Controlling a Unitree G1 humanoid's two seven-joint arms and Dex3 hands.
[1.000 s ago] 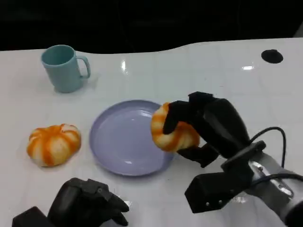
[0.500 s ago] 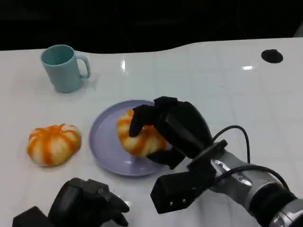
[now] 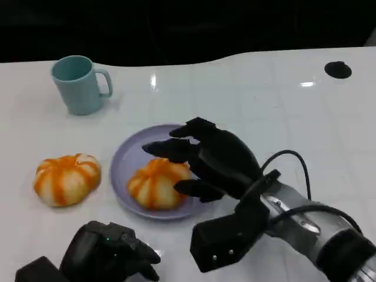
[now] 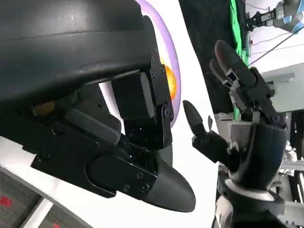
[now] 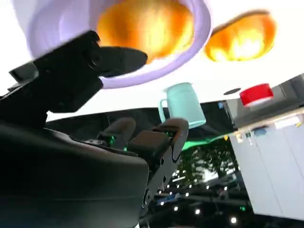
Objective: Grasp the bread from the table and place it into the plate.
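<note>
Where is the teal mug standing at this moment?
In the head view the teal mug stands upright at the table's far left, beyond the purple plate and the bread lying outside it.

Table (image 3: 264,88) glossy white; plate (image 3: 126,161) smooth lilac; bread (image 3: 154,183) glazed; mug (image 3: 76,85) matt.

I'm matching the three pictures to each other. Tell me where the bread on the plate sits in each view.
Head view: bread on the purple plate, under the right hand.
Left wrist view: an orange sliver beside the left hand's black shell.
Right wrist view: near the top middle.
Shared landmark: the plate's purple rim.
</note>
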